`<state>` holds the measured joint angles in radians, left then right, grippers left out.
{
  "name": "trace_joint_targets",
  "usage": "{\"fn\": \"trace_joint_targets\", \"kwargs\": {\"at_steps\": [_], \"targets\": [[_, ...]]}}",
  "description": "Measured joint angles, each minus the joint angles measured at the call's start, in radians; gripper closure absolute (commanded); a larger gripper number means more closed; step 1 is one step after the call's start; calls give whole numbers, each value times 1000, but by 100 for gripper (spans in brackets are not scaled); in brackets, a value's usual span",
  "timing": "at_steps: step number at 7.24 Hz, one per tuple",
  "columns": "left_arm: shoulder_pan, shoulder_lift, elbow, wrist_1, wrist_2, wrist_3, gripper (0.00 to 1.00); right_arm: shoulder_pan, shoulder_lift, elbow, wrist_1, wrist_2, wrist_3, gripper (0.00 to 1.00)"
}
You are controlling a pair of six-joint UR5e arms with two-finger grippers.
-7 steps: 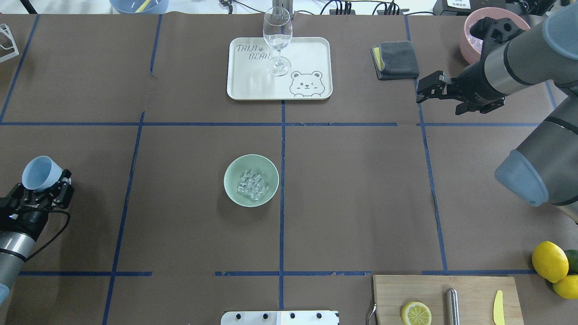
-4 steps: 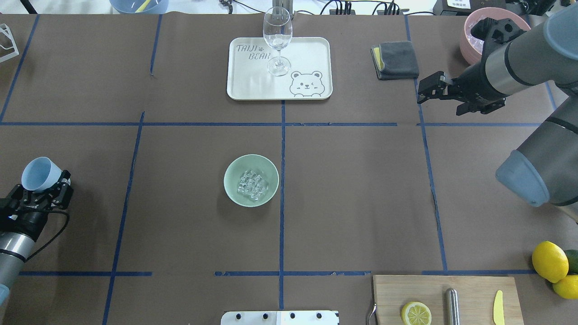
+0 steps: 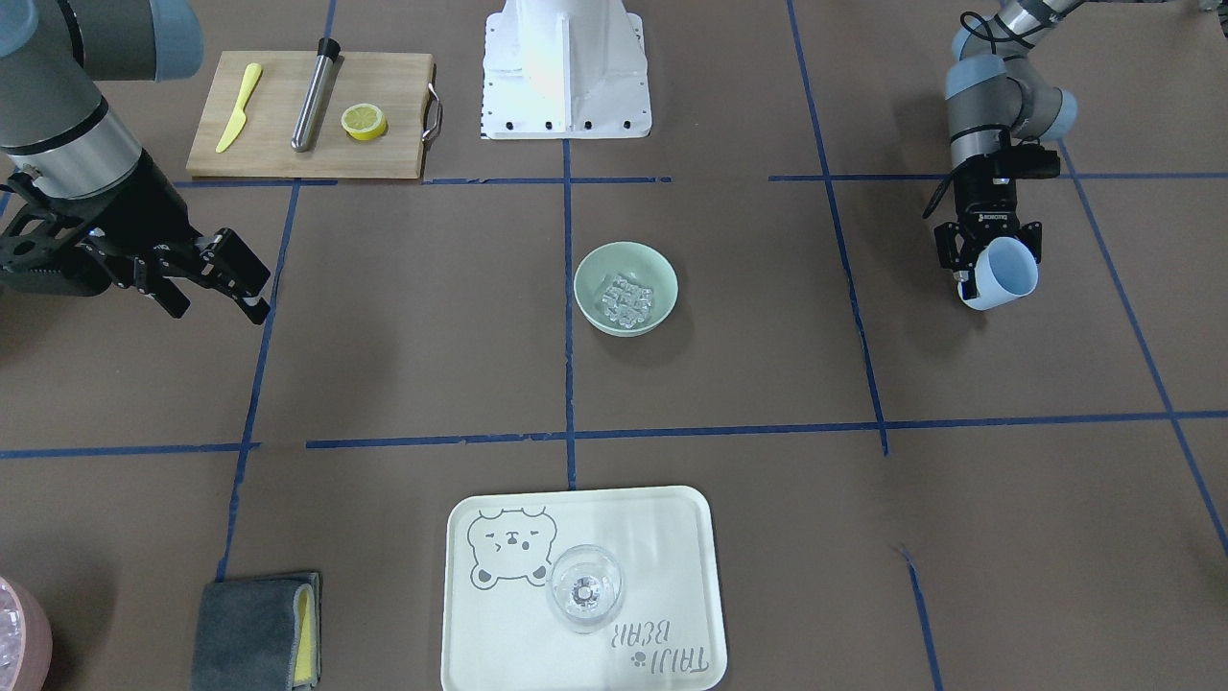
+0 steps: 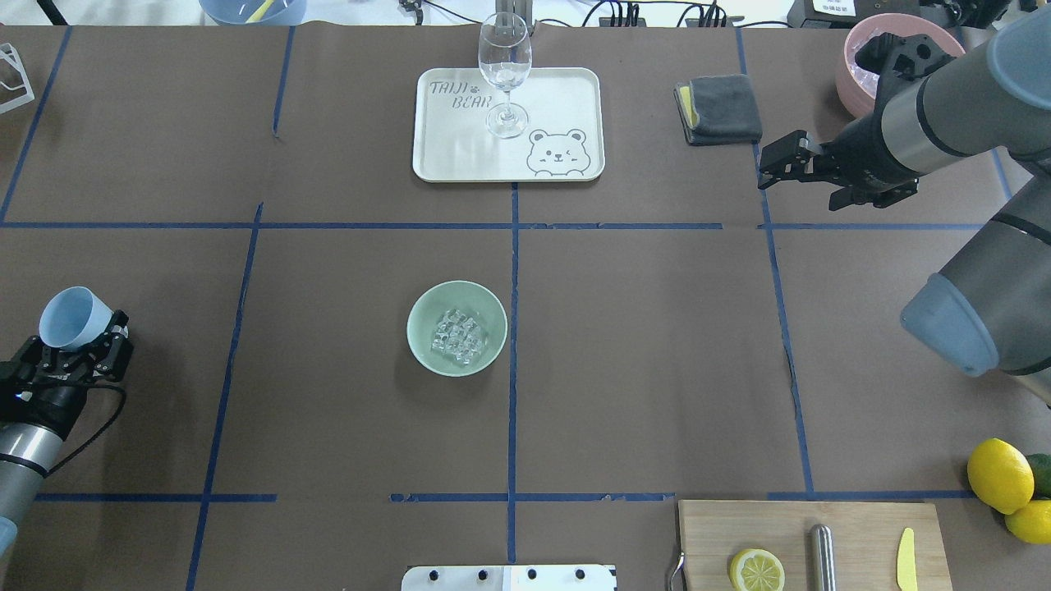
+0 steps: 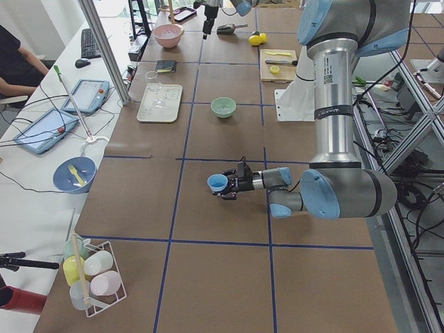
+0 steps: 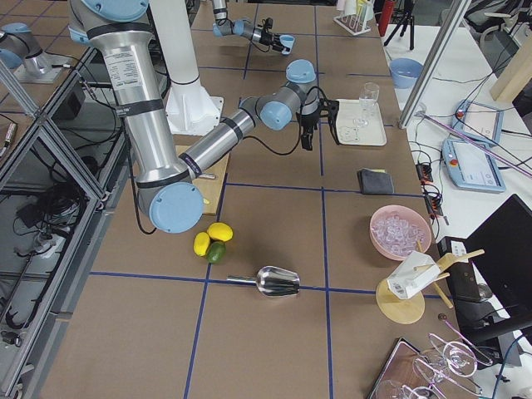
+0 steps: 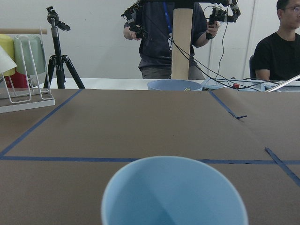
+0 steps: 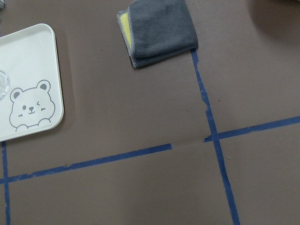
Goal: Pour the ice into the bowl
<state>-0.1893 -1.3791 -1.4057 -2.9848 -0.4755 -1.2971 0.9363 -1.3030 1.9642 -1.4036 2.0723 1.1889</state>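
Note:
The mint-green bowl (image 4: 456,328) stands near the table's middle, also in the front-facing view (image 3: 625,288). The ice (image 4: 458,335) lies as a small heap of clear cubes inside it. My left gripper (image 4: 82,338) is far to the bowl's left, low over the table, and is shut on a light blue cup (image 4: 72,317). The cup is tilted, and its visible inside (image 7: 173,197) looks empty. My right gripper (image 4: 796,187) is open and empty, hovering at the far right beside the grey cloth.
A cream bear tray (image 4: 566,98) with a wine glass (image 4: 504,70) stands at the back centre. A grey cloth (image 4: 721,108) and a pink container (image 4: 854,78) sit at the back right. A cutting board (image 4: 809,525) and lemons (image 4: 1000,476) are at the front right.
My left gripper with the blue cup has drifted very slightly left. My right arm has hardly moved; the bowl and ice have not moved.

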Motion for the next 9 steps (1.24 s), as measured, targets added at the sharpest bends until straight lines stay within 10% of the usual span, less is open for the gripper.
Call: {"fn": "trace_joint_targets", "kwargs": {"at_steps": [3,4,9], "targets": [[4,-1,5,5,0,-1,32,-2,2,-3,0,0,0,0],[4,-1,5,6,0,0,4,-2,2,-4,-1,0,0,0],[5,2,4,5,-3,3,0,-1,6,-5,-1,2,0,0]]}}
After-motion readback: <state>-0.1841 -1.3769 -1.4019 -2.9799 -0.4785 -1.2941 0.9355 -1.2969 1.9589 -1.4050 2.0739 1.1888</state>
